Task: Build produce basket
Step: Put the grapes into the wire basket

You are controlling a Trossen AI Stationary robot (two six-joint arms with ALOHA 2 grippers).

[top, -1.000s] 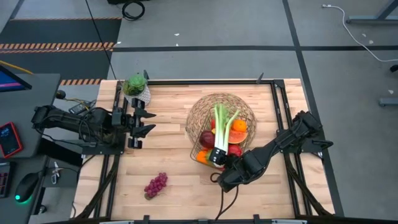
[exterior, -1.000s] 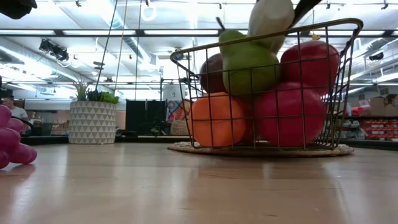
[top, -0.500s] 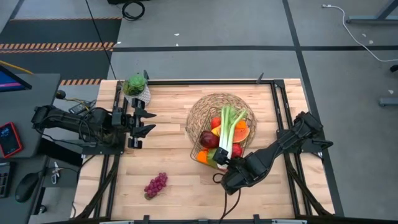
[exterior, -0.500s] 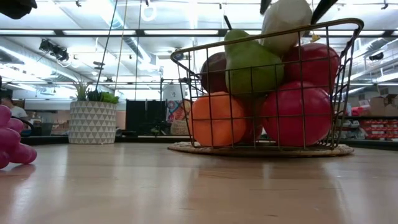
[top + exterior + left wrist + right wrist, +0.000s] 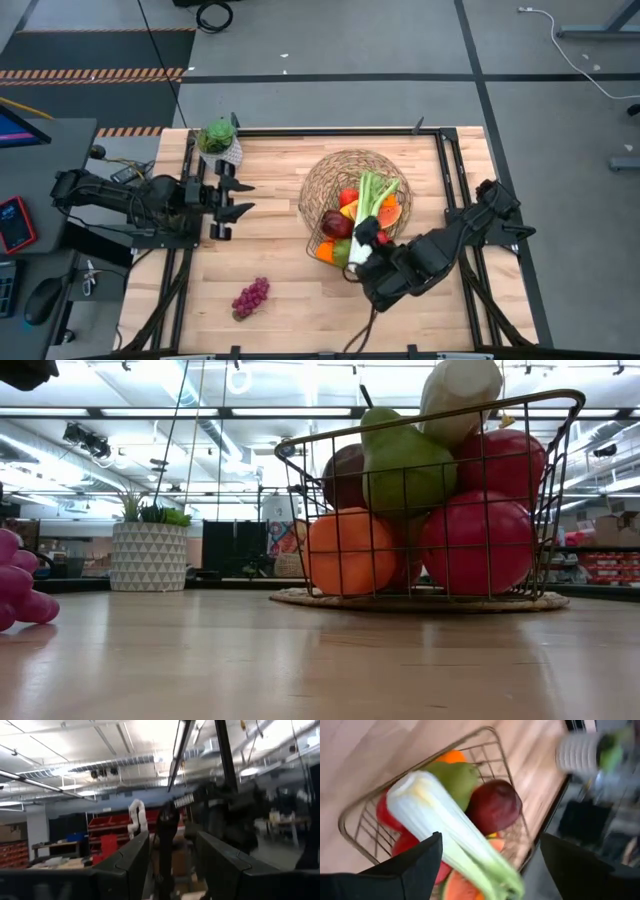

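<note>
The wire basket (image 5: 315, 190) stands on a round woven mat (image 5: 300, 598) at mid-table, filled with produce: red apples (image 5: 470, 545), an orange (image 5: 345, 555), a green pear (image 5: 400, 460) and a dark red fruit (image 5: 492, 805). A pale-green celery stalk (image 5: 372, 205) lies on top of the pile, its white end (image 5: 415, 790) toward the near rim. My right gripper (image 5: 372, 248) hovers open above the stalk, its fingers (image 5: 415, 865) wide on either side and clear of it. Purple grapes (image 5: 250, 297) lie on the table's near left. My left gripper (image 5: 243, 196) waits open at the far left.
A leafy plant in a white patterned pot (image 5: 218, 140) stands at the far left corner, just beyond my left gripper. Bare wood lies between the grapes and the basket (image 5: 560, 480) and along the near edge.
My right gripper has opened and let go of the celery, then risen a little. The celery has settled onto the fruit, its leafy end swinging toward the right. The pear has shifted slightly under it.
</note>
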